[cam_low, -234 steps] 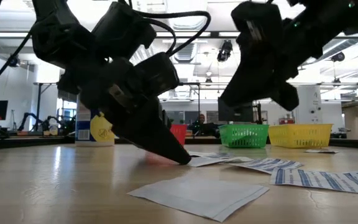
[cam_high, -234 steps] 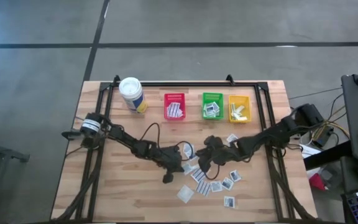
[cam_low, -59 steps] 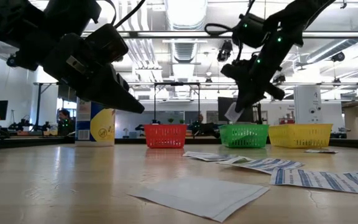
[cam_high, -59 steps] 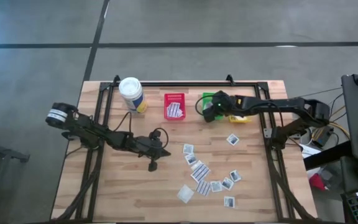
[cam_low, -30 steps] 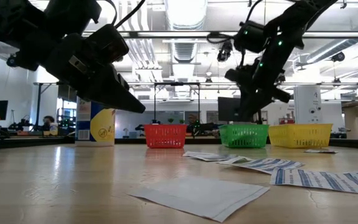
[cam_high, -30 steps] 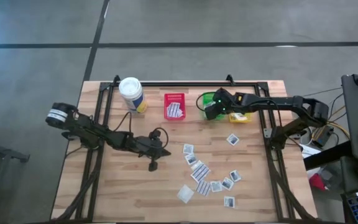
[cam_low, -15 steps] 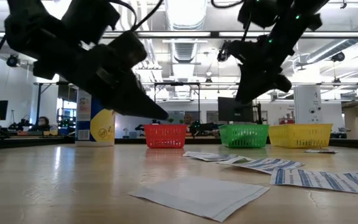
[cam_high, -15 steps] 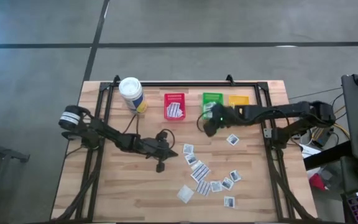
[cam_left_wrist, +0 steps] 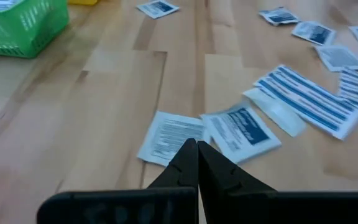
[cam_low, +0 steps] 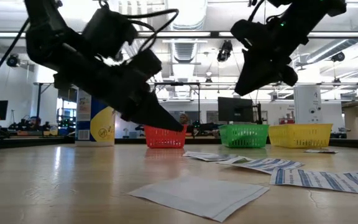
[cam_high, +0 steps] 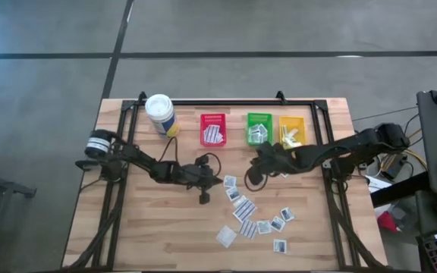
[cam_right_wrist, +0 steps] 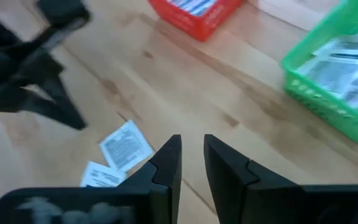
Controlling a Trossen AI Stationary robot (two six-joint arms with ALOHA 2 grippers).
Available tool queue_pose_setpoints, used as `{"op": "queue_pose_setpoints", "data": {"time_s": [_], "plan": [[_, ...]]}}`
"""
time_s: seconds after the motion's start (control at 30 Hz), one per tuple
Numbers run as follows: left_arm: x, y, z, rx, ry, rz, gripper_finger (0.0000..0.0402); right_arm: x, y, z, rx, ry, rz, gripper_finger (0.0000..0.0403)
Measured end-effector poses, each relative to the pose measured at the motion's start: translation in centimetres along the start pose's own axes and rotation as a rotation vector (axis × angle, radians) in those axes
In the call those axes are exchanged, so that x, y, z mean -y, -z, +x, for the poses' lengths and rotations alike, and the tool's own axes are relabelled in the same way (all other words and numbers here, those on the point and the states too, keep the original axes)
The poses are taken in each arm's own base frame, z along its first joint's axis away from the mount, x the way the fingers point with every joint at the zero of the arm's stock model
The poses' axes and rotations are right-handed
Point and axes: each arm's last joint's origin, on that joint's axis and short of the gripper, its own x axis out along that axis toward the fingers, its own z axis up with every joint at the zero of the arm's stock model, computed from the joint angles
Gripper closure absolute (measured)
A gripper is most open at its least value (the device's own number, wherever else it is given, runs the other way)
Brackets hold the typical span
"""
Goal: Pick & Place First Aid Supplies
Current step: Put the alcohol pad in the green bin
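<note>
Red bin (cam_high: 213, 130), green bin (cam_high: 259, 127), yellow bin (cam_high: 292, 131) along the table's far edge hold packets (cam_high: 214, 135). Right gripper (cam_high: 250, 183) narrowly open, empty; left gripper (cam_high: 203, 199) closed, empty.

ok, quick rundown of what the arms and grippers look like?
Both arms are dark, nearly black, jointed, with loose black cables looping along them. The left arm has a white band with a dark stripe near its base. The left gripper and right gripper each have two dark, tapered, wedge-shaped fingers.
</note>
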Motion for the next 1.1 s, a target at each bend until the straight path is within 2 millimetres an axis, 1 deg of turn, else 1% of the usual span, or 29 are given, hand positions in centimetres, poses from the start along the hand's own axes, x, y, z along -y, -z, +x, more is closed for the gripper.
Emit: {"op": "queue_pose_setpoints", "data": {"time_s": [0.13, 0.27, 0.5, 0.73, 0.87, 0.97, 1.1], "plan": [[-0.6, 0.0, 1.2, -0.006, -0.022, -0.009, 0.0401, -1.0, 0.6, 0.8, 0.018, -0.033, -0.007, 0.0339], [-1.1, 0.1, 2.1, -0.017, -0.039, -0.015, 0.0401, -1.6, 1.1, 1.8, 0.021, -0.042, -0.012, 0.034], [-1.9, 0.2, 2.6, -0.023, -0.064, -0.032, 0.0401, -2.1, 2.0, 3.7, -0.024, -0.052, 0.0, 0.0337], [-2.2, 0.4, 2.7, -0.034, -0.066, -0.052, 0.0401, -2.5, 2.9, 5.5, -0.062, -0.072, -0.001, 0.0344], [-2.2, 0.6, 2.8, -0.041, -0.059, -0.052, 0.0401, -2.6, 3.2, 6.0, -0.064, -0.069, 0.003, 0.0342], [-2.3, 1.3, 3.2, -0.067, -0.062, -0.051, 0.0401, -2.6, 3.2, 6.0, -0.067, -0.067, 0.009, 0.0339], [-2.3, 1.5, 3.8, -0.066, -0.063, -0.052, 0.0401, -2.6, 3.2, 6.0, -0.064, -0.07, 0.012, 0.0341]]}}
